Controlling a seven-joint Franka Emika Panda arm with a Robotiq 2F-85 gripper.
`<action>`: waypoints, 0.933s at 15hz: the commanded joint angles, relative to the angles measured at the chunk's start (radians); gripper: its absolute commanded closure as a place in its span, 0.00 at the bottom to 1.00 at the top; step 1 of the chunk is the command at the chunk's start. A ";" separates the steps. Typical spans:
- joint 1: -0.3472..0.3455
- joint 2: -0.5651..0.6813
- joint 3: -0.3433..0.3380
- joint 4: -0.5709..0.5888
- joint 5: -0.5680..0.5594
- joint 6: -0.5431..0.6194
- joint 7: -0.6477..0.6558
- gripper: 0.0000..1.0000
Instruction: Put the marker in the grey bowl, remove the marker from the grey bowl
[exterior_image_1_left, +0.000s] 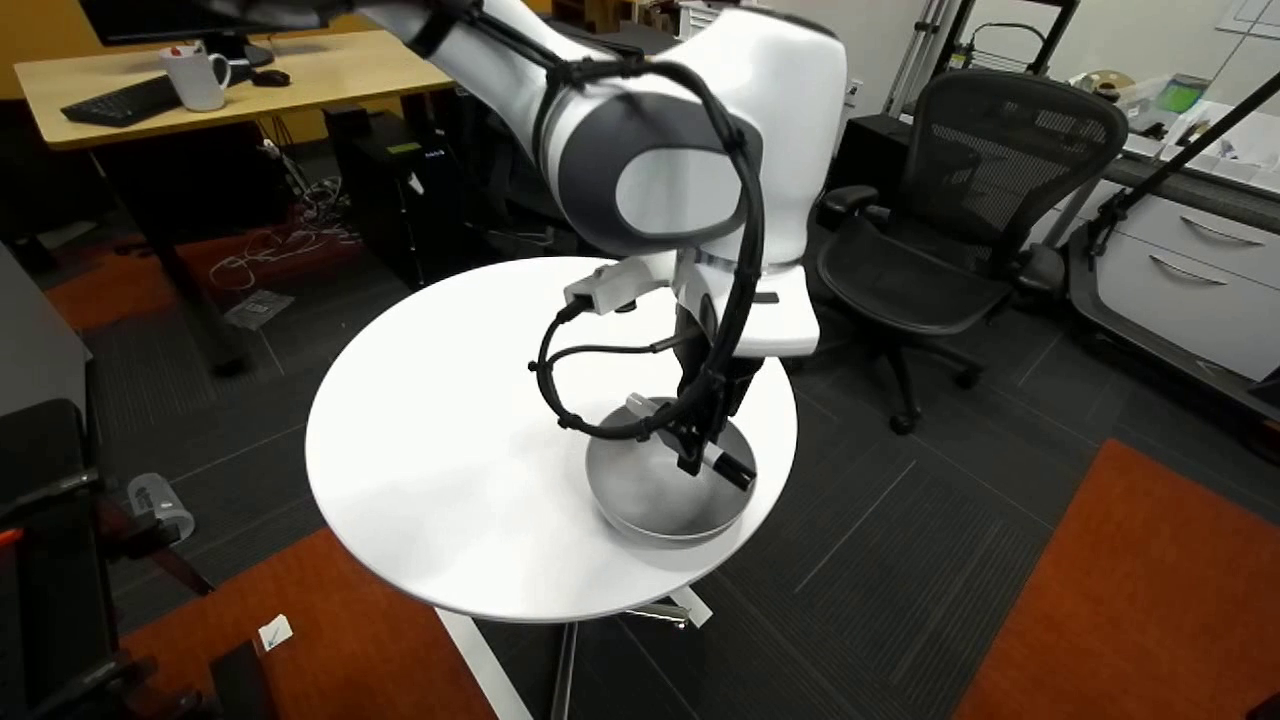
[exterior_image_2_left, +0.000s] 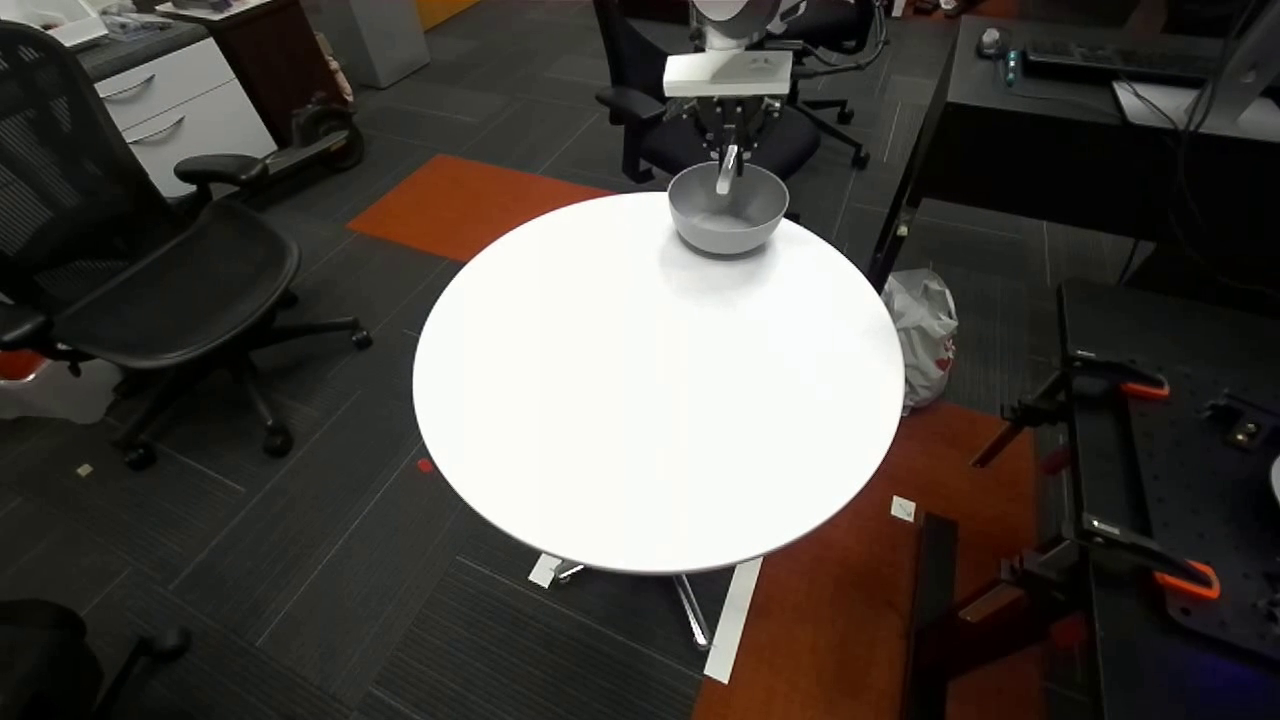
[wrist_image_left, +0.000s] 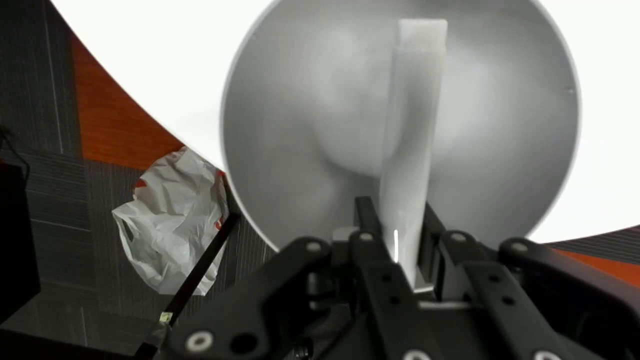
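The marker is a light grey stick with a black end (exterior_image_1_left: 733, 469). It also shows in an exterior view (exterior_image_2_left: 727, 178) and lengthwise in the wrist view (wrist_image_left: 414, 115). My gripper (exterior_image_1_left: 692, 452) is shut on it around its middle, with a finger on each side in the wrist view (wrist_image_left: 398, 207). The marker is tilted, with its black end lower in an exterior view. The grey bowl (exterior_image_1_left: 632, 500) stands on the white table, directly under the gripper; it shows also in an exterior view (exterior_image_2_left: 725, 235) and the wrist view (wrist_image_left: 275, 150). I cannot tell whether the marker touches the bowl.
The round white table (exterior_image_1_left: 430, 500) carries the bowl near its edge; its top also shows in an exterior view (exterior_image_2_left: 650, 400). An office chair (exterior_image_1_left: 960, 230) stands close to the table. A white plastic bag (wrist_image_left: 175, 225) lies on the floor beside it. Black cable loops hang from the arm.
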 joint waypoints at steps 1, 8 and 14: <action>0.061 -0.183 -0.018 -0.178 -0.057 0.042 0.004 0.95; 0.198 -0.317 0.033 -0.254 -0.243 0.013 0.014 0.95; 0.264 -0.277 0.108 -0.260 -0.297 0.027 0.002 0.95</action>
